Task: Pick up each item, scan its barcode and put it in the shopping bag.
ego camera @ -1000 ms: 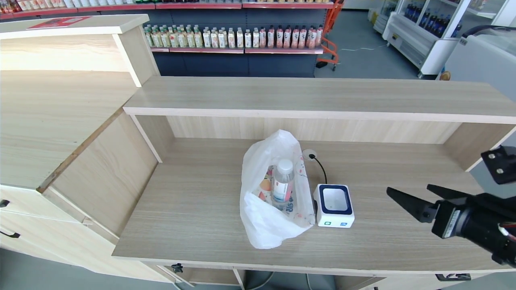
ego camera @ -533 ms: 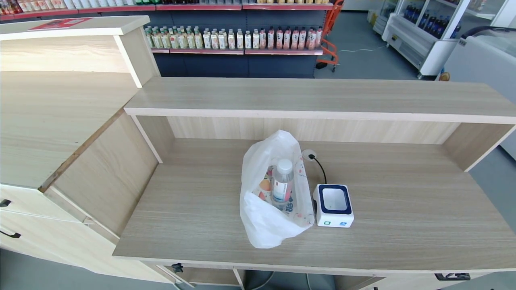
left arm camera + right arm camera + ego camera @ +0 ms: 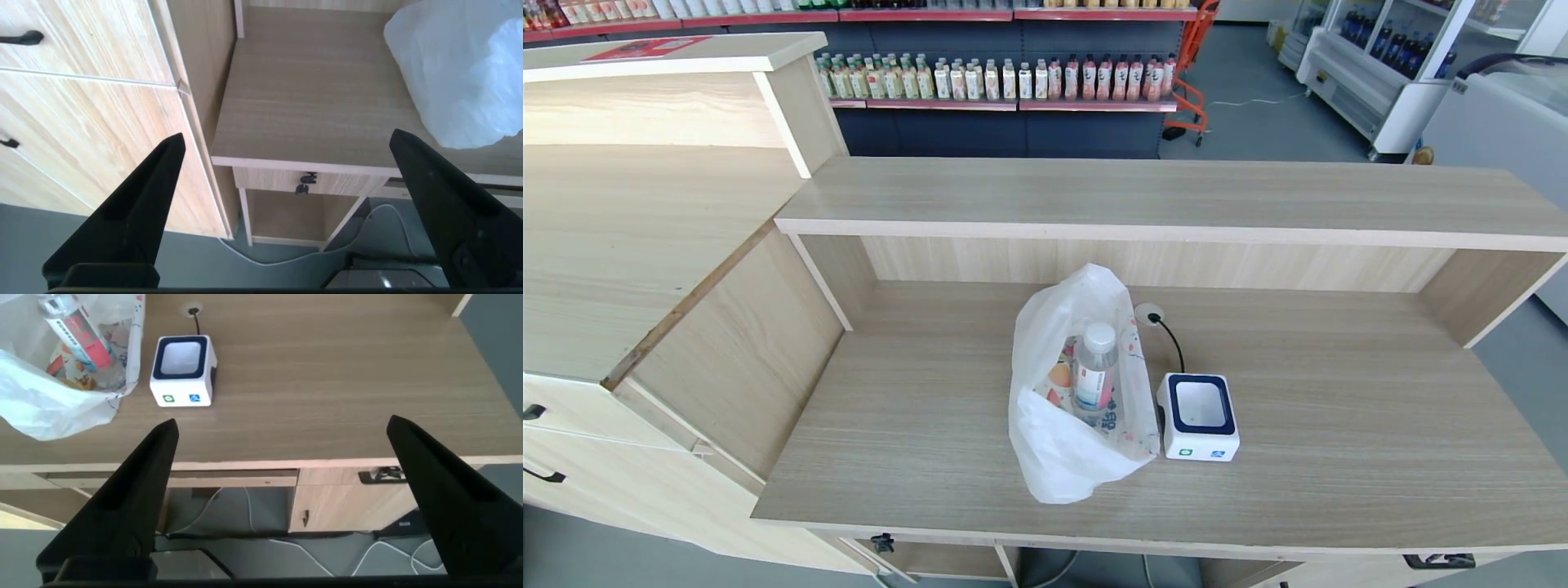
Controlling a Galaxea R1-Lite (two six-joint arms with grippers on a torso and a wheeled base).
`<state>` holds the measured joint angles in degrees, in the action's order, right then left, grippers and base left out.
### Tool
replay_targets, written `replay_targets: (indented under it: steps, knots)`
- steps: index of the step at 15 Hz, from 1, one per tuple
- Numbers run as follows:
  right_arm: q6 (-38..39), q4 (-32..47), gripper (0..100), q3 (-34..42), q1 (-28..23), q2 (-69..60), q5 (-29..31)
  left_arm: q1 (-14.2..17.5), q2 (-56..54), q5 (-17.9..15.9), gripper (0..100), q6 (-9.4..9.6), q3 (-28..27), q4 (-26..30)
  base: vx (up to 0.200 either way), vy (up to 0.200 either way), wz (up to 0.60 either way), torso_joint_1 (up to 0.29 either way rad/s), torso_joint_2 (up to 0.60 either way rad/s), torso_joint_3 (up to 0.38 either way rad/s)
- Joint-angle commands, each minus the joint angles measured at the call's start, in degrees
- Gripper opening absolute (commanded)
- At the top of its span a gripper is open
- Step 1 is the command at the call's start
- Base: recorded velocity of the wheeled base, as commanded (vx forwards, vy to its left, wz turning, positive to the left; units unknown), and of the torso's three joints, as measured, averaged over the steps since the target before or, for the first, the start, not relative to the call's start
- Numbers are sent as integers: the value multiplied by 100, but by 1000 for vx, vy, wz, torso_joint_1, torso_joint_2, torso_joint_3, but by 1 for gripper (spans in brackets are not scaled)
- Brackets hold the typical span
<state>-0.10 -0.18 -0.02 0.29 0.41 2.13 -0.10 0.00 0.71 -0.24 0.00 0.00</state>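
Withdrawing right gripper [image 3: 282, 423] rightward off the counter [image 3: 1339, 457]; holding it and left gripper [image 3: 288, 137] wide open, empty. Judging bottle [image 3: 1094, 376] in shopping bag [image 3: 1054, 465] rigid, slick.

Tool [image 3: 286, 135] spread wide over the counter [image 3: 302, 98] bearing the shopping bag [image 3: 462, 73]

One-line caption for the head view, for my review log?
Water bottle standing in the white shopping bag beside the barcode scanner on the wooden counter.

The wooden counter [image 3: 1339, 425] carries the shopping bag [image 3: 1058, 457] beside the scanner [image 3: 1199, 418].
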Motion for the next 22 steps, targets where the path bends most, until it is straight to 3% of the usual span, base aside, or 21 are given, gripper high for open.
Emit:
replay_targets:
  steps: [1, 7, 14, 19, 22]
  knots:
    - [-25, 9, 100, 2, -3, -41, -2, 1, 9, 8, 100, -2, 0, 0, 0, 0, 0, 0, 0, 0]
    - [1, 9, 100, 2, -3, -41, -2, 1, 9, -9, 100, 16, 0, 0, 0, 0, 0, 0, 0, 0]
    - [-17, 9, 100, 2, -3, -41, -2, 1, 9, 0, 100, 7, 0, 0, 0, -200, 0, 4, 5, 3]
    - [-17, 9, 100, 2, -3, -41, -2, 1, 0, 0, 100, 7, 0, 0, 0, 0, 0, 0, 0, 0]
    - [-17, 9, 100, 2, -3, -41, -2, 1, 0, -9, 100, 24, 0, 0, 200, 0, 0, 1, 1, 1]
